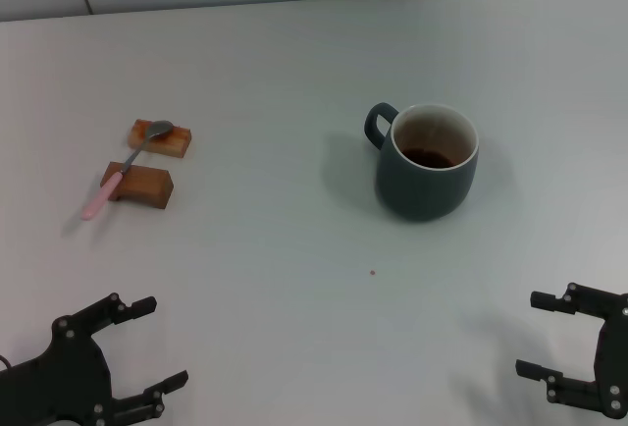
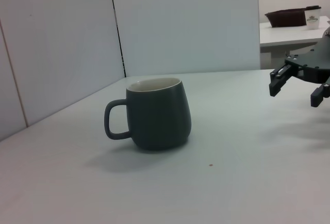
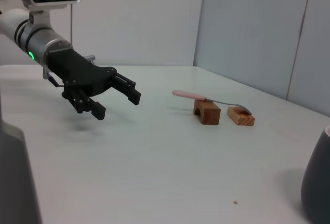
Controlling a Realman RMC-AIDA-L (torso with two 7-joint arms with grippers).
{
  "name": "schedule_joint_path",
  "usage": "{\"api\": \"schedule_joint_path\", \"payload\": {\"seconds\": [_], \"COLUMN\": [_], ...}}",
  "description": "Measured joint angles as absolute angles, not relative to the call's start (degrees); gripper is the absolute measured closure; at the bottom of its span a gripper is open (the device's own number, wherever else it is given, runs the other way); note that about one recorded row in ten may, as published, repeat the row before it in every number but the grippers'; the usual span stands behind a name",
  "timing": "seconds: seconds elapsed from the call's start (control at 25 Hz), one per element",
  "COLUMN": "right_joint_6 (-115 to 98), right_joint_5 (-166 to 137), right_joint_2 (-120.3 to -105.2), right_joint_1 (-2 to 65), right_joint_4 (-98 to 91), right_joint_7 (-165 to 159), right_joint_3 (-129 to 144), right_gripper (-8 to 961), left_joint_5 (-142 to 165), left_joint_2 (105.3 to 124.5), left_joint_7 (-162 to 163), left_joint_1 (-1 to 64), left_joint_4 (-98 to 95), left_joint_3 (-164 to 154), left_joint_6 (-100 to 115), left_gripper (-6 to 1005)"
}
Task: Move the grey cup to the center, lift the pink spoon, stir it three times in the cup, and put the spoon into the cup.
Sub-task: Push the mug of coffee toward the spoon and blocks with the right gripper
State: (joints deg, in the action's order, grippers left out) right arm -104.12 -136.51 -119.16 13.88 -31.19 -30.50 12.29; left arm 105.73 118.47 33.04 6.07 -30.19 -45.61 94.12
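We see grey cup [image 1: 426, 163] ahead-left of right gripper [image 1: 551, 338] (nearer arm) | both grippers spread wide, empty | left gripper [image 1: 149, 344] parked low.

white table [image 1: 294, 298], grey cup [image 1: 425, 176], wooden blocks [image 1: 137, 185]

Grey cup [image 3: 317, 175] cut by right wrist view edge; left tool [image 1: 147, 347] arm cropped in head view.
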Motion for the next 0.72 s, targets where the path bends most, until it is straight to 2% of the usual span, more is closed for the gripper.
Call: {"api": "schedule_joint_path", "payload": {"seconds": [0.52,0.72], "right_joint_6": [-102.77,-98.72], "right_joint_5": [-135.49,-125.93], "right_joint_2": [-119.09,-119.04], "right_joint_1": [14.06,13.46], "right_joint_4": [-30.63,-25.68], "right_joint_7": [-30.57,-28.92], "right_joint_3": [11.89,7.12], "right_gripper": [247,251], "left_joint_5": [105.68,105.66], "left_joint_2": [118.47,118.47], "left_joint_7": [33.04,33.04], "left_joint_1": [6.24,6.24], "left_joint_4": [-30.32,-30.28], "left_joint_3": [-45.61,-45.62], "left_joint_6": [94.06,93.98], "left_gripper": [169,170]}}
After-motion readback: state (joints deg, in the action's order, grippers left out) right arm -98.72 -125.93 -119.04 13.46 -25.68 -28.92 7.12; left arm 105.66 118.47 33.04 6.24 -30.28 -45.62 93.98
